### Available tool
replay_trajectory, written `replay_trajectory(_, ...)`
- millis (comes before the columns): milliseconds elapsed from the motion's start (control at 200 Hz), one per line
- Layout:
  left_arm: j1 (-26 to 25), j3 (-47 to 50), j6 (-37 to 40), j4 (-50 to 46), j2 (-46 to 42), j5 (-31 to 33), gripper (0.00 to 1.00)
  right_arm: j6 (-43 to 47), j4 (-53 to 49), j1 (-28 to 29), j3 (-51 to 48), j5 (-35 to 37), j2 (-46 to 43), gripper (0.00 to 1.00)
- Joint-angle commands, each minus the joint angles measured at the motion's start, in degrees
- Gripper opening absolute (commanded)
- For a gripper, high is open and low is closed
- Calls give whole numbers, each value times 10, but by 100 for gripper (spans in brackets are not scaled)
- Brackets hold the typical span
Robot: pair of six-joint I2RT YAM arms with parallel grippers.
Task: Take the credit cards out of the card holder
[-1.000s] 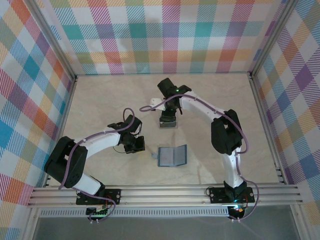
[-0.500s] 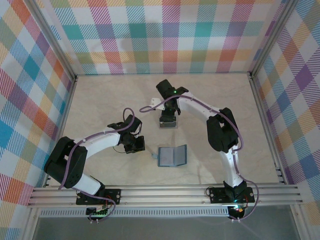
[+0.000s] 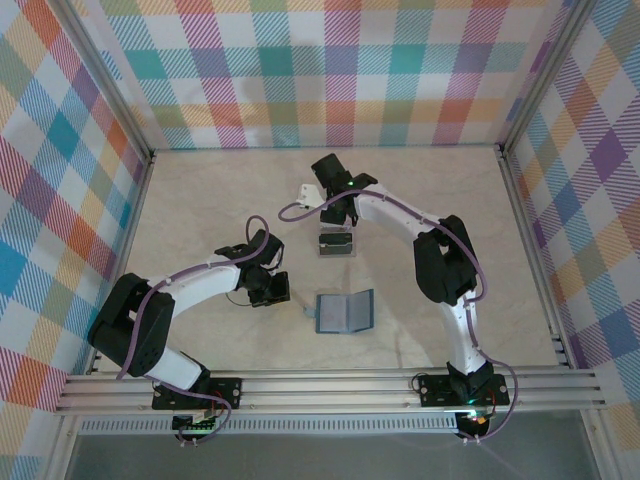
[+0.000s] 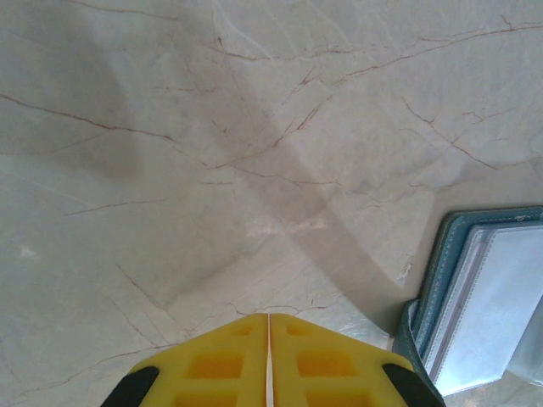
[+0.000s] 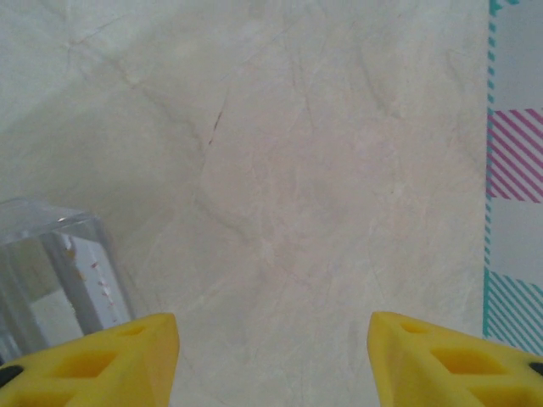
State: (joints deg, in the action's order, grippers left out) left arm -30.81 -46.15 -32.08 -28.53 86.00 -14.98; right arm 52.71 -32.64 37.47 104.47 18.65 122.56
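Top: card holder [image 3: 343,311] open, flat on counter [image 3: 200,200]. Left gripper [image 3: 275,290] just left of holder, clear box [image 3: 335,243] beyond it. Open room all round.
L wrist: gripper closed, empty. Cards not discernible in pockets. Risk: closed tips shove holder sideways.
R wrist: right gripper [image 5: 271,326] wide, empty, beside box; wall [image 5: 513,170] close.

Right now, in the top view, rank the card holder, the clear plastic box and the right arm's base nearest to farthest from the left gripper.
1. card holder, just right of the left gripper.
2. clear plastic box, farther back, mid-table.
3. right arm's base, at the near right edge.
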Motion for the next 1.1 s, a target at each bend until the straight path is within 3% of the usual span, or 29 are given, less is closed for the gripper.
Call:
replay_trajectory(0, 7, 5, 4, -15, -14, -2, 10, -9, 15, -2, 4, 1, -4, 61)
replay_trajectory(565, 8, 7, 3, -15, -16, -2, 10, -11, -42, -3, -4, -54, 23, 60)
replay_trajectory(820, 8, 3, 2, -16, -18, -5, 10, -27, -18, -2, -11, -46, -18, 60)
replay_trajectory(935, 8, -1, 0, -15, -22, -11, 10, -61, -11, -2, -11, -45, -46, 61)
replay_trajectory(1095, 7, -2, -5, 0, -28, -30, 10, -186, -63, -2, -10, -88, -73, 61)
